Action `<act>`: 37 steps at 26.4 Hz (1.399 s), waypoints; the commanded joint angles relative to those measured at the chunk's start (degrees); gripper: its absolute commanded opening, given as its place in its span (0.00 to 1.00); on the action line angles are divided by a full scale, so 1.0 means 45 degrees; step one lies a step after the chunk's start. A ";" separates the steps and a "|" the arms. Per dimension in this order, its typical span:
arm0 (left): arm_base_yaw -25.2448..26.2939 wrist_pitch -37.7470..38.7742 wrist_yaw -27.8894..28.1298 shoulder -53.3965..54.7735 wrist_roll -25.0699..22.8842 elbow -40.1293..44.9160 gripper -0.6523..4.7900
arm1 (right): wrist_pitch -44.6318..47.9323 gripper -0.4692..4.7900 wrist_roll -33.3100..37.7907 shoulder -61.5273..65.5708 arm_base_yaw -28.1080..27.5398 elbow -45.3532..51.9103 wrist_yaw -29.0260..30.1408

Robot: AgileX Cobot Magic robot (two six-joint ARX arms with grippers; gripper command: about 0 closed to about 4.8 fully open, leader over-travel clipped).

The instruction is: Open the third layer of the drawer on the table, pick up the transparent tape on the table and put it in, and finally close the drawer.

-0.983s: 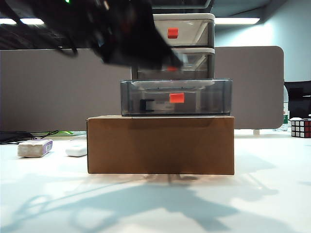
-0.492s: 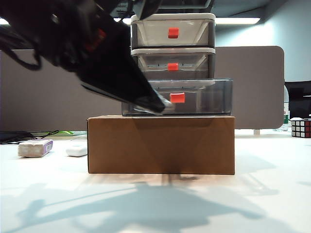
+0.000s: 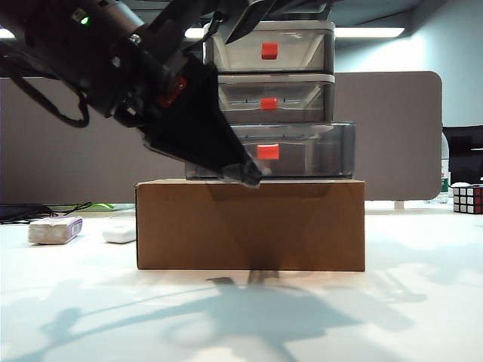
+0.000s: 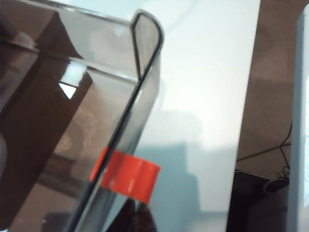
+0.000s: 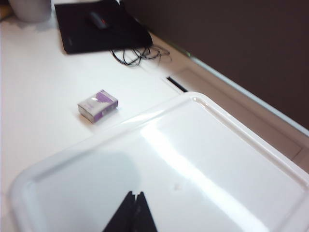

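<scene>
The left gripper [image 3: 253,178] sits a little left of centre in the exterior view, its dark fingers pinched together with most likely something thin between them, their tip against the lower front edge of the third layer [image 3: 309,151], just left of the red-orange handle [image 3: 268,151]. In the left wrist view that handle [image 4: 129,175] fills the lower middle, with the gripper's tips [image 4: 139,217] just below it at the bottom edge.

A second ago this arm was higher, a blur across the upper drawers; it has since dropped to the bottom drawer and its jaws have closed. The third layer stuck out about as far then; now its front looks about as wide and still stands well out past the upper drawers. I judge the closing push to be only beginning, with the drawer not yet flush.

The transparent tape showed as a dark bit inside the third layer a second ago; now the arm hides that spot, so it is presumably still inside.

The right gripper [image 5: 131,212], closed to a point at the bottom of its wrist view, hovers over the cabinet's white top [image 5: 241,159]. The white-and-purple block [image 5: 98,105] lies on the table [image 3: 423,302], well clear.
</scene>
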State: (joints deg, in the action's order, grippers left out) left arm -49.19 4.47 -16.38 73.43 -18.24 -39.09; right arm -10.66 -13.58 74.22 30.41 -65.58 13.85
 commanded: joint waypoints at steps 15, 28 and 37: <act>0.0034 -0.5115 0.3045 0.1778 -0.0151 -0.0015 0.11 | -0.2385 0.08 -0.0092 0.0408 0.0000 -0.0612 -0.0865; -0.0053 -0.5605 0.4566 0.2035 -0.0058 -0.0015 0.11 | -0.2574 0.08 -0.0447 0.0369 0.0000 -0.0612 -0.0860; -0.1277 0.0432 0.3682 -0.3264 -0.0287 0.0015 0.11 | -0.3007 0.08 -0.0986 -0.3157 0.0005 -0.0063 -0.1418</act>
State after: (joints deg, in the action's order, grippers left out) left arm -54.57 2.24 0.19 61.52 -19.55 -39.05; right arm -23.16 -17.85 62.22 30.39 -66.74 7.55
